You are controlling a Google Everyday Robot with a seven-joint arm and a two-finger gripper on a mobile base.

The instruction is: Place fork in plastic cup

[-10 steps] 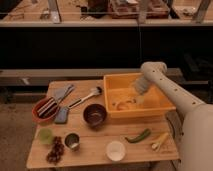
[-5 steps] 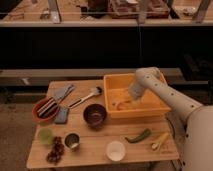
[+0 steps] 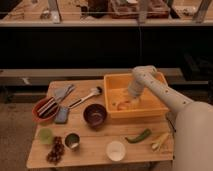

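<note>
Far left of the light wooden desk (image 3: 100, 150), I've got a round red bowl (image 3: 36, 112) with a few utensils propped in it. In front of it is the small light green translucent plastic cup (image 3: 46, 135), standing upright near the front-left corner. A dark bunch of grapes (image 3: 56, 150) is just right of the cup, and next to that a dark shiny metal cup (image 3: 72, 141). Behind those lies a long black-handled utensil with a silver head (image 3: 85, 97), with a dark round bowl (image 3: 95, 115) mid-desk. A white round cup (image 3: 115, 150) sits at the front edge. The square orange plastic bin (image 3: 150, 111) is right of centre. The slim pale whitish fork (image 3: 121, 104) looks to be lying on the bin floor, well apart from the plastic cup. The white arm reaches down into the bin; the hand (image 3: 132, 101) is low inside, just beside the fork, fingers spread apart and holding nothing. On the right front, a green pepper (image 3: 138, 136) and a pale yellow stalk (image 3: 160, 141).
</note>
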